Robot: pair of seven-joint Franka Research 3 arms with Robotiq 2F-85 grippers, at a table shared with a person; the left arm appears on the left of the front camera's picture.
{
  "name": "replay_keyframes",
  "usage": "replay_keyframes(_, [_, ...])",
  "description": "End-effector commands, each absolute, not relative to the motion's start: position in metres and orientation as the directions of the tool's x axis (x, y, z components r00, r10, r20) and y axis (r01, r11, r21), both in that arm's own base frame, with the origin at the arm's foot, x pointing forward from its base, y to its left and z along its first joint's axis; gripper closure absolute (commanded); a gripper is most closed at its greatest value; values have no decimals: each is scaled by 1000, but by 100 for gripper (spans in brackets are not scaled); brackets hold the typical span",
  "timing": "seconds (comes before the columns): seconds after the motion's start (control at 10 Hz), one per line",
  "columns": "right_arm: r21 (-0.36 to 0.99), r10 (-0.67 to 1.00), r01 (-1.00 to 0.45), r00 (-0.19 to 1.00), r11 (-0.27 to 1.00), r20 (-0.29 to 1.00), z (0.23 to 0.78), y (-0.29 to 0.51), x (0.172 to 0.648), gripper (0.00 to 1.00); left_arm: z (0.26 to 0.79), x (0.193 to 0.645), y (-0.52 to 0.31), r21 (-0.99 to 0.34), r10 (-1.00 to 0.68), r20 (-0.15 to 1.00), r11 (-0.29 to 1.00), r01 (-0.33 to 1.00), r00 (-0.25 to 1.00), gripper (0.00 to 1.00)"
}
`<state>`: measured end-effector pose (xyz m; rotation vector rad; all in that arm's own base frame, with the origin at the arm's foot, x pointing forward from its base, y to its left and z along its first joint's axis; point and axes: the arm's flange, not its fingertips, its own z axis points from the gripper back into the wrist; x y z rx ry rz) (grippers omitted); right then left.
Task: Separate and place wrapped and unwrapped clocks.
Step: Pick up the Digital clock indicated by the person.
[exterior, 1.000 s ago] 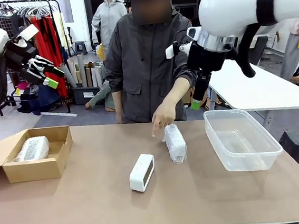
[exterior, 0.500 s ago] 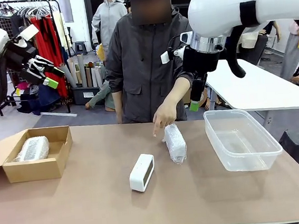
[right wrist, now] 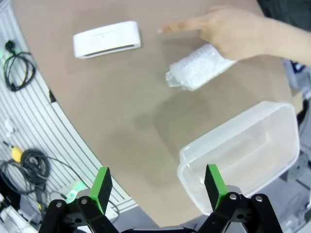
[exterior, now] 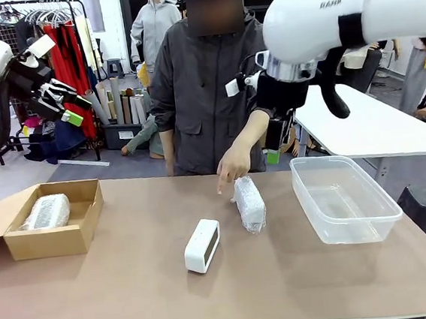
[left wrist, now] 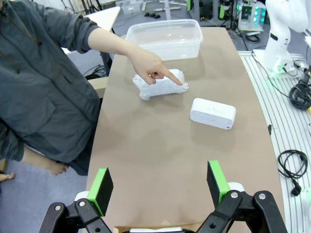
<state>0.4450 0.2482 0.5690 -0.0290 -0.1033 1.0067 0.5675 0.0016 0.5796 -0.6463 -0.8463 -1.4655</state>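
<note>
Cardboard box (exterior: 55, 239) at the table's (exterior: 136, 302) left holds one wrapped clock (exterior: 46, 212), and the left gripper (left wrist: 159, 182) hangs high near it with jaws spread wide and nothing between them. Mid-table lie one bare clock (exterior: 202, 246) and, just right of it, the second wrapped clock (exterior: 250, 203) (a person's hand (exterior: 233, 169) points down at its far end), making two wrapped and one bare in all. One clear tub (exterior: 356, 230) on the right is empty, with the right gripper (right wrist: 158, 187) high above the table, likewise fully parted and gripping nothing.
</note>
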Motion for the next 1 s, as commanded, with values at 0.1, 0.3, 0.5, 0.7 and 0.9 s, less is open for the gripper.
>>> replay_keyframes(0.1, [-224,736,-715,677,662,16,552,282,406,0,580,566,2,120,-577,812,30,992,-81,0])
replay_keyframes(0.3, [-250,657,-630,753,735,38,534,300,388,0,580,566,2,120,-577,812,30,992,-81,0])
replay_keyframes(0.5, [-267,424,-390,902,881,81,503,315,379,0,580,566,2,120,-577,812,30,992,-81,0])
replay_keyframes(0.7, [-212,403,-364,897,907,181,472,321,378,0,580,566,2,120,-577,812,30,992,-81,0])
replay_keyframes(0.9, [-199,367,-322,892,926,265,445,335,381,0,580,566,2,120,-577,812,30,992,-81,0])
